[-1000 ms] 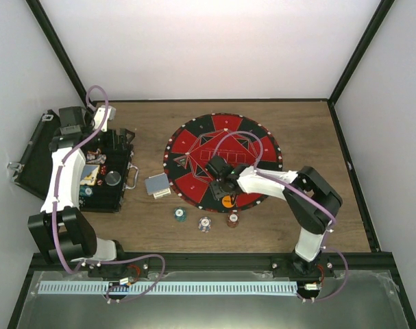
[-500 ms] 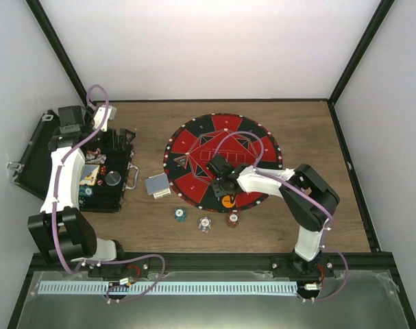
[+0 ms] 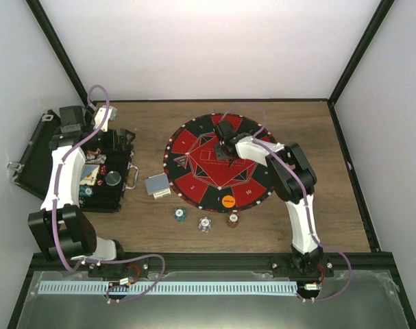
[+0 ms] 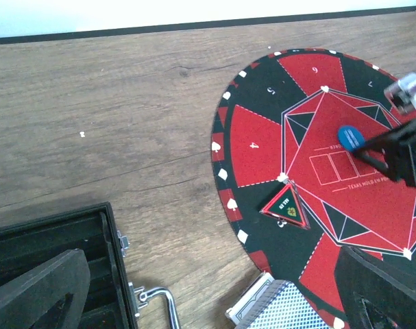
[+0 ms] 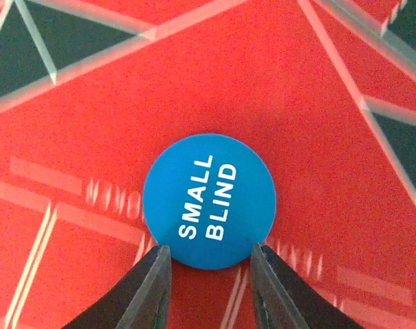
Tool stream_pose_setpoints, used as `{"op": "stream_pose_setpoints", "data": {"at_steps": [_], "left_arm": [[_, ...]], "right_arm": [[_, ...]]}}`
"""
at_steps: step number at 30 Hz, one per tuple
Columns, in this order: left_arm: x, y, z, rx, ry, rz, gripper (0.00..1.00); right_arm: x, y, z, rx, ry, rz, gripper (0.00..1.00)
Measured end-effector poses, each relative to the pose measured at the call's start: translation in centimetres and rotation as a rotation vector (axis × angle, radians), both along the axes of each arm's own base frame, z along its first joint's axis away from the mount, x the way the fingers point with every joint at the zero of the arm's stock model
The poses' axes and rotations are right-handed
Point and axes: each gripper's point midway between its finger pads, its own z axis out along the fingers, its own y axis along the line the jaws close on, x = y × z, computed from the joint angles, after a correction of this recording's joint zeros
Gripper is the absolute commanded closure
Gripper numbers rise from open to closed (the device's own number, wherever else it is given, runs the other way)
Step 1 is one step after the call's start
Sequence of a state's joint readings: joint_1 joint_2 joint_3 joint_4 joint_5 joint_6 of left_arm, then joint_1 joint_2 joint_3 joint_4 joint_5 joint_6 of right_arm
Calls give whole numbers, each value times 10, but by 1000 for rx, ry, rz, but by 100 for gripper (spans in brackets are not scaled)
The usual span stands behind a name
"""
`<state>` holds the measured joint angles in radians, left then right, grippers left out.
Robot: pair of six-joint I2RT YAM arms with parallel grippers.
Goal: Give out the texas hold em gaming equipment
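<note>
A blue button disc [image 5: 208,200] marked SMALL BLIND is pinched at its lower edge between my right gripper's [image 5: 211,257] two fingertips. It hangs over the red centre of the round mat [image 3: 187,140], and the blue disc [image 4: 349,137] also shows in the left wrist view. An orange button disc [image 3: 227,201] lies on the mat's near rim. The card deck [image 3: 157,185] with grey-blue backs rests just left of the mat. Three poker chips [image 3: 205,224] lie in a row on the wood in front. My left gripper [image 3: 118,144] hovers open over the case.
The open black case [image 3: 105,199] with chips inside stands at the left, its metal handle [image 4: 156,301] sticking out toward the deck. A triangular ALL IN marker [image 4: 286,205] sits on the mat's left side.
My right gripper has moved from beside the orange disc at the mat's near rim up to the mat's centre, with the blue disc in it. The left arm has stayed put.
</note>
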<state>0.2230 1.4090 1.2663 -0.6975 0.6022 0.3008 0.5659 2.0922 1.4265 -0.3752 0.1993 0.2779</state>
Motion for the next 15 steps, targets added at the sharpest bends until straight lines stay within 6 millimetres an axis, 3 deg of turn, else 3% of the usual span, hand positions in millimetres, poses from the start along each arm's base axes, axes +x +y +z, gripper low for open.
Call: {"op": "stream_pose_setpoints", "data": {"at_steps": [9, 12, 15], "left_arm": [[1, 2, -3, 9, 8, 5, 0], [0, 1, -4, 12, 12, 0, 0], [-2, 1, -5, 14, 17, -4, 0]], "right_arm": [[98, -1, 5, 23, -66, -49, 65], [115, 2, 7, 24, -76, -46, 61], [115, 0, 8, 18, -58, -42, 53]]}}
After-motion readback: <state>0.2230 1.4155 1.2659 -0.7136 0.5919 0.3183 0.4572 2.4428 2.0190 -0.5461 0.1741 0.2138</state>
